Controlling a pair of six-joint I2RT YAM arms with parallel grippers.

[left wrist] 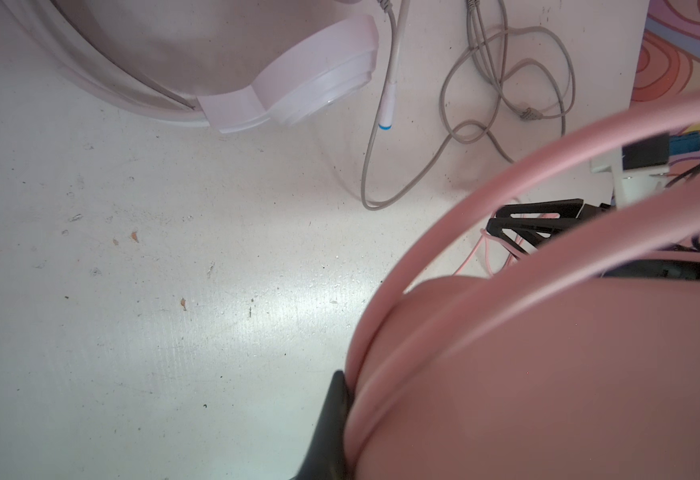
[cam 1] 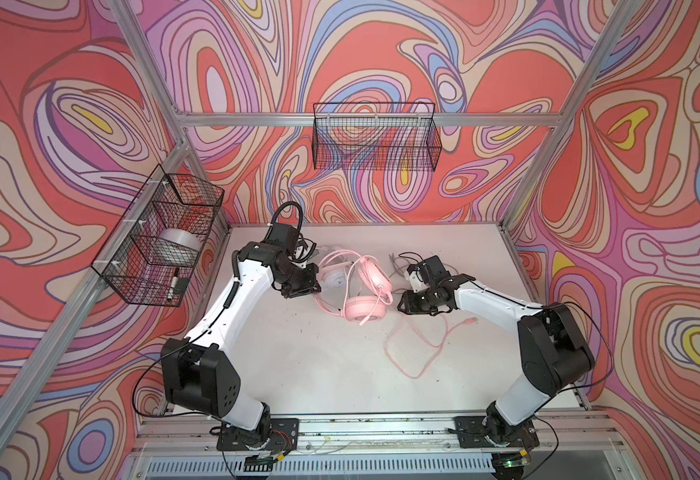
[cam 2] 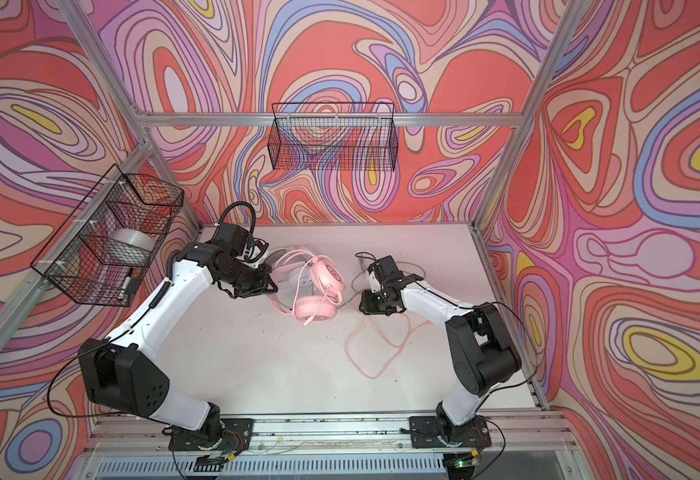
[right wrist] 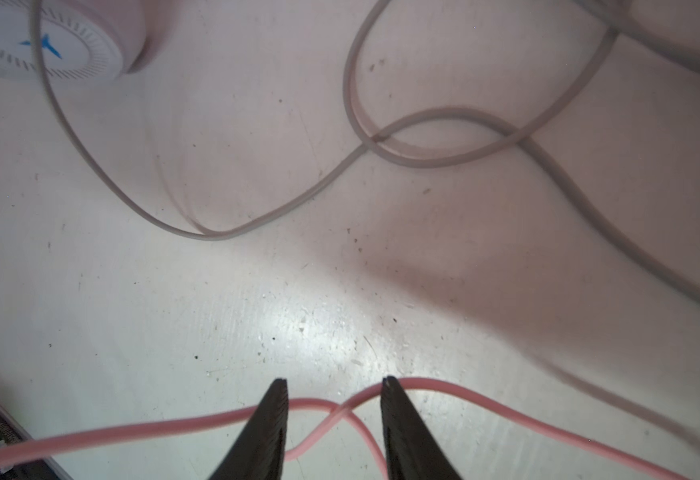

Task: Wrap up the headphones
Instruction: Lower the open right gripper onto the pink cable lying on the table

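The pink headphones (cam 1: 364, 309) (cam 2: 317, 309) hang above mid-table, partly over the white headphones (cam 1: 335, 279) (left wrist: 319, 83). My left gripper (cam 1: 316, 287) (cam 2: 273, 286) is shut on the pink headband (left wrist: 443, 332); only one black finger (left wrist: 331, 424) shows beside the band. The pink cable (cam 1: 414, 353) (right wrist: 132, 432) trails in loops toward the front right. My right gripper (cam 1: 400, 305) (right wrist: 335, 380) stands open just over the table, with a crossing of the pink cable between its fingers. The grey cable (right wrist: 340, 174) (left wrist: 464, 124) lies coiled behind it.
A wire basket (cam 1: 161, 241) on the left wall holds a tape roll (cam 1: 179, 245) and a marker (cam 1: 173, 284). Another wire basket (cam 1: 375, 137) hangs on the back wall. The white table (cam 1: 298, 361) is bare toward the front.
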